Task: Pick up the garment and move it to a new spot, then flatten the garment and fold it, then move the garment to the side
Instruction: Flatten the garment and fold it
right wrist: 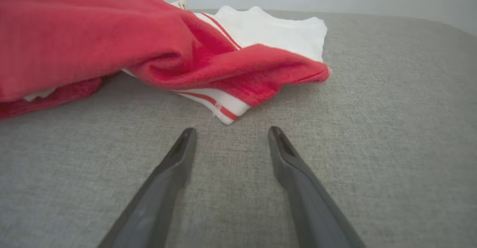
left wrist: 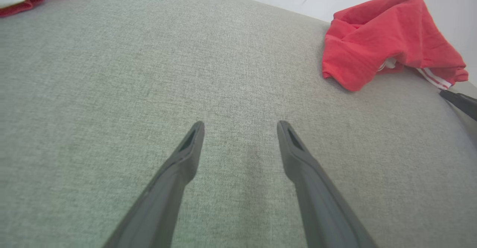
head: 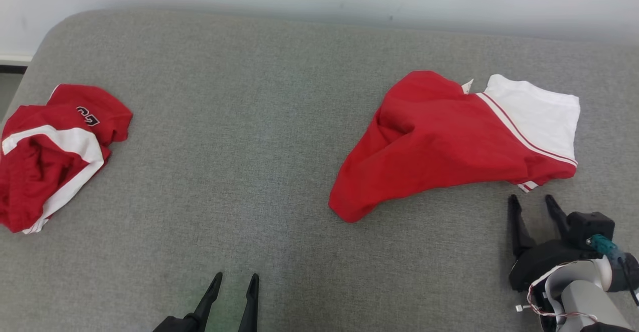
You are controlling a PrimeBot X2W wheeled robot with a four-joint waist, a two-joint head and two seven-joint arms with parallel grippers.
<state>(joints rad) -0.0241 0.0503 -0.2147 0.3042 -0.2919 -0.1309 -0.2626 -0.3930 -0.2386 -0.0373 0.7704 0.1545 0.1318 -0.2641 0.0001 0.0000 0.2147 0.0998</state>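
Grey cushion (head: 249, 122) held the crumpled red-and-white garment (head: 439, 142) at right, right claw (head: 530, 198) wide open just beside its striped hem (right wrist: 223, 110), left claw (head: 237, 275) wide and empty well apart, so pickup looked unstarted; next move likely needed closing on that hem.

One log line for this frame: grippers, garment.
left gripper: open, empty | right gripper: open, just short of garment hem | garment state: crumpled, not gripped

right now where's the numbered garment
In the head view the numbered garment lies crumpled at the left edge of the grey surface, far from the other red garment on the right.
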